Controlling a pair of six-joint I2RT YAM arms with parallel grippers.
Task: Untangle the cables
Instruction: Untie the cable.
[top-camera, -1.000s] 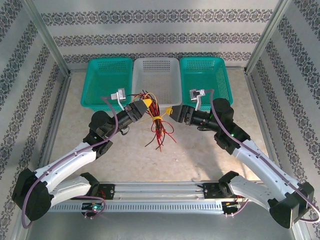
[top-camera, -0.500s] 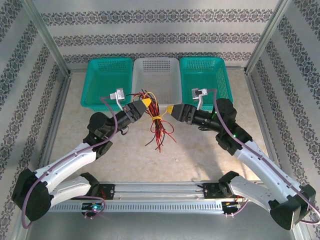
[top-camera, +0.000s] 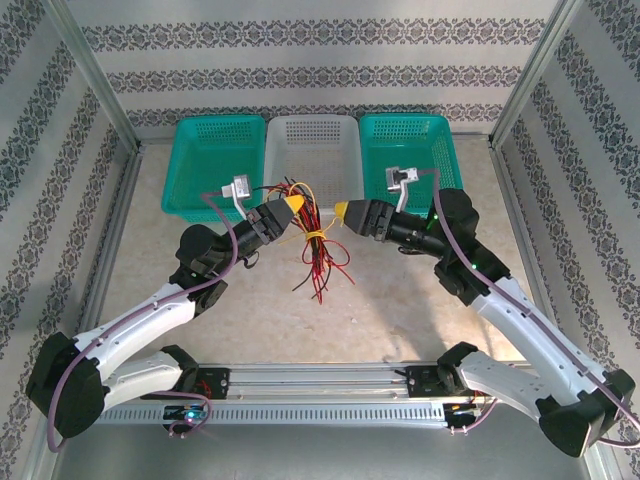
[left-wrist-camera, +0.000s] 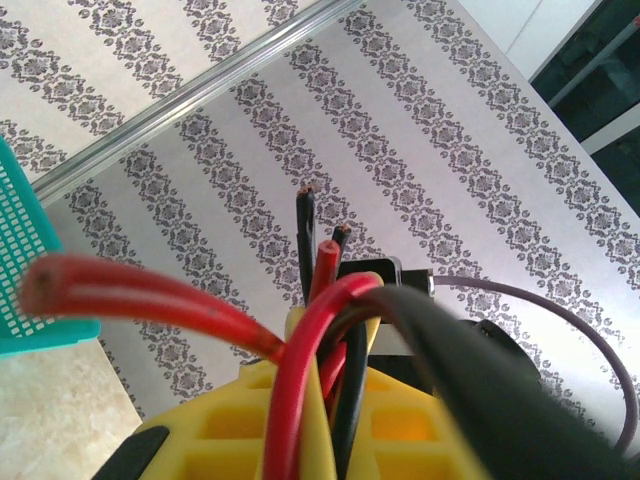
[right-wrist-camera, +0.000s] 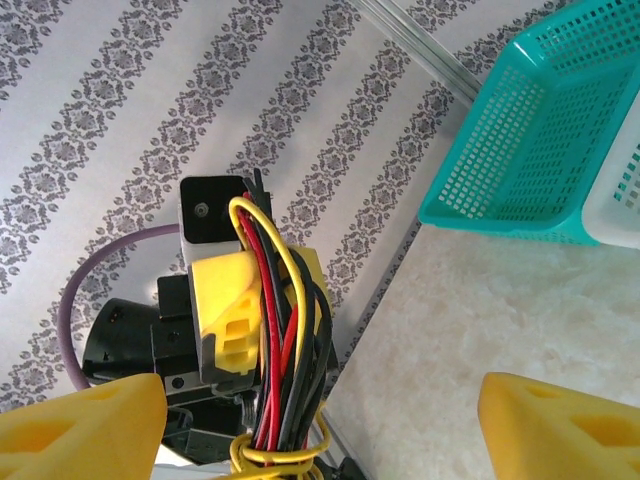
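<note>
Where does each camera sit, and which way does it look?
Top: up behind left arm and right arm, looking down at table and cables.
Left wrist: on the left arm, looking past left fingers and cables at the wall.
Right wrist: looking between right fingers at the left gripper and basket.
Shared: all three see the cables.

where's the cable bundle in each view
top external: cable bundle at center, hanging from the left gripper
left wrist: cable bundle bottom center, rising between the yellow fingers
right wrist: cable bundle lower left of center, in the left gripper
shared landmark: the left gripper's yellow fingers
</note>
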